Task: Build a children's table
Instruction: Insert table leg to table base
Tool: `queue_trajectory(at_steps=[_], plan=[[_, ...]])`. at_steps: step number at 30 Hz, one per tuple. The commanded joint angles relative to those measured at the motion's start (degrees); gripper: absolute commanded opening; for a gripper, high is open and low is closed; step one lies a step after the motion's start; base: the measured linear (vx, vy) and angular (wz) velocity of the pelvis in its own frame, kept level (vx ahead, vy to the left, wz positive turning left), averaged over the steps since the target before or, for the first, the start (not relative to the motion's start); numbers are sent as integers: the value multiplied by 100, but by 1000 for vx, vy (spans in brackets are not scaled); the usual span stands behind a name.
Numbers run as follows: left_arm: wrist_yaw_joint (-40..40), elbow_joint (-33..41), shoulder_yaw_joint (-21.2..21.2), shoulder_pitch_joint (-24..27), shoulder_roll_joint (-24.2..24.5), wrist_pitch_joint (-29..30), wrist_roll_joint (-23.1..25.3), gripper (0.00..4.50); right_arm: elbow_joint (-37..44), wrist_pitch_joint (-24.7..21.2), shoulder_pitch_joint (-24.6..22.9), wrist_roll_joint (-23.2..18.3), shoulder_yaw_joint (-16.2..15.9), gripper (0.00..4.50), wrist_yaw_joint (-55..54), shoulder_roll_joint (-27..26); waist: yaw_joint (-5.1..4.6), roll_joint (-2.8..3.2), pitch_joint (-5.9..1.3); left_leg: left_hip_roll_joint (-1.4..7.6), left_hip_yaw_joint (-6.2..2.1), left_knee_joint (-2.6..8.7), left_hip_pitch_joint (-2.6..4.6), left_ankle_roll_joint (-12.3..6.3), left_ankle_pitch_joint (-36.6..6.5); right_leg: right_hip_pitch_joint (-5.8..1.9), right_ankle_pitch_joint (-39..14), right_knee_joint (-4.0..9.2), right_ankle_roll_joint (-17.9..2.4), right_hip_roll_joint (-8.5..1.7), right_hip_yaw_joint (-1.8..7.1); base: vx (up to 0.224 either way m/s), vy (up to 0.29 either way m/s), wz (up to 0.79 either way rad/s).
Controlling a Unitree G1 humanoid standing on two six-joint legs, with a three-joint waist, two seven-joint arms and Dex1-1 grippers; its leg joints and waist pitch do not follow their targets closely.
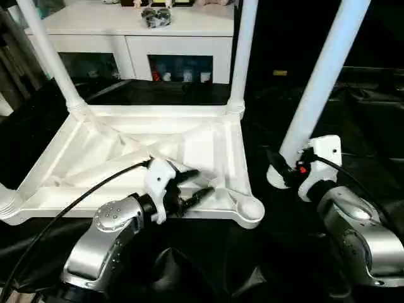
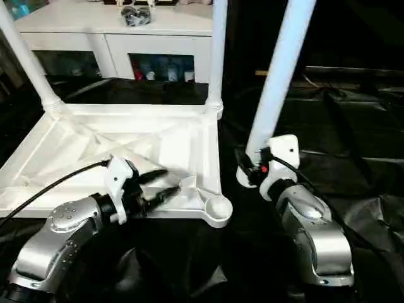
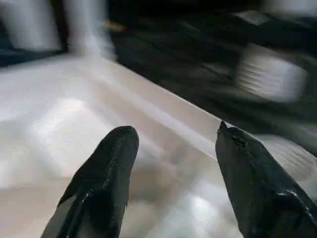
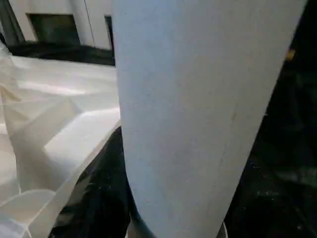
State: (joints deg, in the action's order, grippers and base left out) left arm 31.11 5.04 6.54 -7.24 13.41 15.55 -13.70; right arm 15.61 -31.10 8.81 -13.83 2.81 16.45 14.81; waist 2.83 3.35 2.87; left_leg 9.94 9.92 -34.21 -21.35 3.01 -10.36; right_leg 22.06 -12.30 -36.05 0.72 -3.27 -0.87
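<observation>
The white tabletop (image 1: 126,151) lies upside down on black cloth, ribbed underside up. Two white legs stand in its far corners, one at the left (image 1: 47,53) and one at the right (image 1: 243,50). The near right corner socket (image 1: 250,208) holds nothing. My left gripper (image 1: 203,182) is open just above the underside near that corner, with both black fingers (image 3: 106,173) apart over white plastic. My right gripper (image 1: 284,170) is shut on the lower end of another white leg (image 1: 322,82), which leans upright to the right of the tabletop, off the socket.
A white cabinet (image 1: 177,38) with glass doors stands behind the tabletop, with a small dark bundle (image 1: 156,17) on top. Crumpled black cloth (image 1: 366,126) covers the floor all around. My left arm's cable (image 1: 69,202) trails over the tabletop's near edge.
</observation>
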Motion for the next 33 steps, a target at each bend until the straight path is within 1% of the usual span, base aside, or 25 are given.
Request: queue_trajectory(at_steps=[1, 4, 6, 9, 11, 12, 14, 15, 16, 17, 18, 19, 20, 21, 22, 23, 24, 25, 26, 27, 28, 29, 30, 31, 33], plan=[[-552, 82, -318, 113, -158, -133, 36, 292, 210, 236, -67, 172, -94, 191, -101, -13, -10, -93, -313, 204, -103, 399, 50, 156, -1503, -168, -1644, 575, -734, -322, 199, 0, 0, 0], [-1201, 553, -564, 462, -528, -149, 143, 292, 329, 345, -319, 195, -258, 191, -209, -201, -28, -169, -313, 218, -95, 391, 21, 76, -1404, -172, -1500, 571, -740, -323, 200, 0, 0, 0], [-1247, 605, -570, 507, -566, -133, 152, 292, 337, 336, -347, 169, -281, 191, -213, -240, -36, -127, -306, 226, -110, 409, 12, 42, -1416, -162, -1473, 563, -752, -325, 193, 0, 0, 0], [-1447, 717, -484, 635, -643, -214, 329, 292, 328, 316, -409, 135, -383, 191, -246, -381, -89, -160, -289, 304, -195, 478, 91, 251, -1705, -123, -1320, 541, -728, -152, 87, 0, 0, 0], [-1506, 735, -433, 659, -654, -281, 427, 292, 308, 315, -421, 142, -419, 191, -244, -414, -188, -116, -273, 515, -364, 609, 231, 237, -2052, -95, -1010, 496, -888, 2, -51, 0, 0, 0], [-1570, 744, -415, 671, -670, -312, 494, 292, 278, 324, -422, 155, -445, 191, -245, -438, -252, 19, -290, 1052, -648, 869, 317, -122, -2144, -63, -585, 221, -1093, -77, -188, -1, -53, 7], [-1617, 752, -421, 673, -684, -309, 506, 292, 233, 354, -423, 166, -466, 191, -229, -451, -289, -4, -290, 1280, -698, 1010, 301, -478, -2216, -28, -349, -58, -1119, -162, -280, -2, -100, 7], [-1684, 781, -478, 699, -723, -130, 428, 292, 174, 398, -430, 176, -475, 191, -213, -465, -292, -42, -292, 1280, -674, 1000, 303, -616, -2192, -9, -288, -93, -1193, -206, -277, -3, -154, 4], [-1711, 788, -504, 705, -729, -80, 412, 292, 156, 391, -430, 165, -472, 191, -203, -472, -286, -137, -295, 1000, -480, 860, 205, -913, -2176, -59, -224, 53, -1492, -311, -166, -5, -192, 3], [-1783, 806, -569, 725, -744, 42, 376, 292, 112, 371, -435, 133, -460, 191, -177, -487, -250, -415, -308, -30, 98, -36, -18, -939, -1945, -147, -799, 695, -1951, -324, -48, -5, -192, 3], [-1808, 834, -613, 739, -748, 144, 321, 292, 98, 348, -435, 101, -444, 191, -165, -506, -54, -418, -392, -404, 228, -872, 7, -764, -1529, -113, -2232, 1045, -1489, -377, 595, -20, -178, 1], [-1806, 852, -618, 746, -736, 146, 319, 292, 90, 348, -434, 92, -435, 191, -160, -511, -1, -586, -335, -447, 88, -902, -264, -625, -1463, -318, -2369, 834, -1061, -423, 805, -21, -147, -33], [-1801, 874, -619, 753, -720, 137, 322, 292, 79, 350, -433, 85, -425, 191, -154, -515, 137, -592, -300, -398, -146, -701, -411, -331, -1035, -386, -2666, 763, 160, -428, 1092, -21, -147, -33], [-1796, 905, -615, 767, -707, 123, 334, 292, 67, 363, -433, 82, -419, 191, -155, -520, 150, -673, -312, -443, -162, -702, -339, -315, -1176, -351, -2688, 782, 609, -330, 1277, -16, -116, -47], [-1796, 905, -615, 767, -707, 123, 334, 292, 67, 363, -433, 82, -419, 191, -155, -520, 242, -586, -318, -414, -337, -686, -148, -452, -1312, -327, -2635, 834, 612, -400, 1685, -12, -50, -15], [-1811, 939, -615, 779, -713, 96, 345, 292, 45, 389, -439, 104, -431, 191, -152, -512, 272, -574, -264, -436, -528, -827, -199, -536, -1346, -411, -2627, 910, 310, -521, 2029, -28, -71, -36], [-1845, 966, -570, 787, -682, -16, 478, 292, 21, 410, -452, 129, -448, 191, -149, -499, 324, -603, -232, -320, -896, -959, -471, -689, -1173, -512, -2247, 718, -188, -920, 1963, -23, 1, -46], [-1871, 999, -505, 809, -639, -20, 607, 292, 3, 431, -465, 145, -463, 191, -148, -495, 290, -459, -297, -235, -1044, -1016, -406, -563, -1039, -418, -2045, 778, -559, -990, 1939, -56, 20, -53], [-1873, 1001, -495, 815, -637, -26, 620, 292, 0, 434, -467, 149, -468, 191, -147, -494, 203, -405, -265, -253, -1063, -863, -276, -312, -944, -223, -2241, 813, -909, -561, 1596, -40, 41, -31], [-1880, 1010, -460, 836, -627, -45, 671, 292, -13, 446, -474, 165, -487, 191, -143, -487, 109, -322, -191, -315, -937, -386, -80, -153, -854, -152, -2601, 919, -775, 46, 1168, -64, 63, -12], [-1858, 1027, -442, 868, -653, -115, 670, 292, -25, 460, -477, 178, -500, 191, -137, -483, 70, -225, -215, -183, -933, -141, 83, -65, -885, -137, -2531, 909, -632, 234, 922, -67, 137, 11], [-1831, 1041, -468, 895, -717, -86, 554, 292, -35, 469, -476, 187, -507, 191, -133, -482, -5, -147, -202, 218, -1083, 231, 206, -231, -1156, -16, -2232, 722, -472, 435, 658, -67, 137, 11], [-1848, 1060, -454, 896, -711, 4, 547, 292, -46, 476, -474, 199, -508, 191, -117, -483, -211, 20, -277, 1101, -1418, 667, 214, -183, -1731, 42, -1332, -64, -367, 195, 239, -65, 153, 31], [-1873, 1065, -412, 883, -669, 81, 607, 292, -55, 480, -470, 208, -508, 191, -99, -481, -208, 86, -318, 1081, -1433, 663, 207, -239, -1650, 157, -796, -469, -250, 169, -54, -46, 105, 32], [-1659, 1037, -227, 864, -508, -103, 728, 292, -89, 514, -454, 215, -505, 191, -37, -435, -252, 26, -326, 755, -1247, 533, 161, -822, -989, 124, -545, -424, -217, 34, -128, -43, 77, 27]])
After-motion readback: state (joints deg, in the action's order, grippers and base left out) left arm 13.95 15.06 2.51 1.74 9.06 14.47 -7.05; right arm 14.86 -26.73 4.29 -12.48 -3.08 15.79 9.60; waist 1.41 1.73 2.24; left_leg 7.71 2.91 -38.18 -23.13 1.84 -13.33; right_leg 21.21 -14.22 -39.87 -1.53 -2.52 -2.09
